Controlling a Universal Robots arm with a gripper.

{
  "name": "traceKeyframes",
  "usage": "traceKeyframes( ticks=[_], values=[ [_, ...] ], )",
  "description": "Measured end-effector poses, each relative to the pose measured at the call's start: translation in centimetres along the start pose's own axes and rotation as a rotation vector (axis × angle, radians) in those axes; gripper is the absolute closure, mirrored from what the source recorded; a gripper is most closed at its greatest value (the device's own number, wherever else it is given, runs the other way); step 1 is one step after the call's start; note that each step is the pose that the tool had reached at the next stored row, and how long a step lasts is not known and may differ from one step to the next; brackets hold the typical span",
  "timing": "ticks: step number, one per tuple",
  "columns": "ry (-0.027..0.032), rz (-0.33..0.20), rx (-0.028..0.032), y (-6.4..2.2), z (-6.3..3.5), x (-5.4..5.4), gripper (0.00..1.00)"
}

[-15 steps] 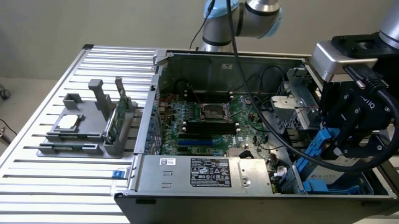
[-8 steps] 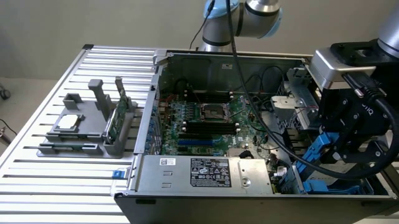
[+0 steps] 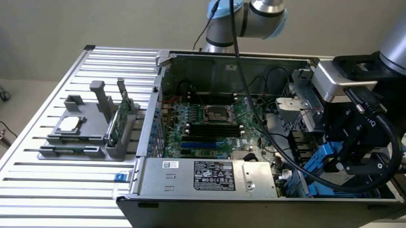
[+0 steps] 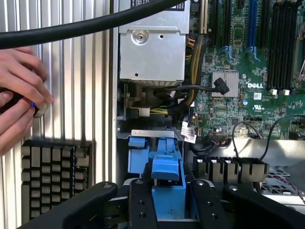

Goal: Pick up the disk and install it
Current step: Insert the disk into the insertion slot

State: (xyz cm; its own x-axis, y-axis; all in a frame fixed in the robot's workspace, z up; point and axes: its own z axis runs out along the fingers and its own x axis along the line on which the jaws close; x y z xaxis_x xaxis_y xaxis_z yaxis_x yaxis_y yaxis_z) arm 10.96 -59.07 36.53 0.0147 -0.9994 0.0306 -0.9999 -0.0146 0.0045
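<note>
Disk (image 4: 167,193), blocky glossy blue plastic

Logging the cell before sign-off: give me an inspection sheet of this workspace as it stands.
Surface: slatted aluminium table, bearing an open computer case.
Job's things: disk, blue carrier showing, at the case's drive bays.
Clutter: grey fixture holding a silver chip and a green circuit card.
Grippers: jaws closed on the disk.
Cables: black cable crossing the wrist view; wiring inside the case.
Surroundings: person's hand on the table slats beside the case.
</note>
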Motion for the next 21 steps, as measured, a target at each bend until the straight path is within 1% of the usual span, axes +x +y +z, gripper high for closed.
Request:
traceKeyframes(
  ticks=[9, 13, 18, 19, 21],
  values=[
    [-0.001, 0.0, 0.0, 0.0, 1.64, 0.0, 0.67],
    [-0.0009, -0.001, -0.0001, -0.01, 2.21, 0.0, 0.67],
    [-0.0014, -0.001, -0.0008, 0.0, 2.44, 0.0, 0.67],
    [-0.0018, -0.001, -0.001, 0.0, 2.44, 0.0, 0.62],
    [-0.0015, -0.001, -0.0011, -0.01, 2.37, 0.0, 0.62]
  ],
)
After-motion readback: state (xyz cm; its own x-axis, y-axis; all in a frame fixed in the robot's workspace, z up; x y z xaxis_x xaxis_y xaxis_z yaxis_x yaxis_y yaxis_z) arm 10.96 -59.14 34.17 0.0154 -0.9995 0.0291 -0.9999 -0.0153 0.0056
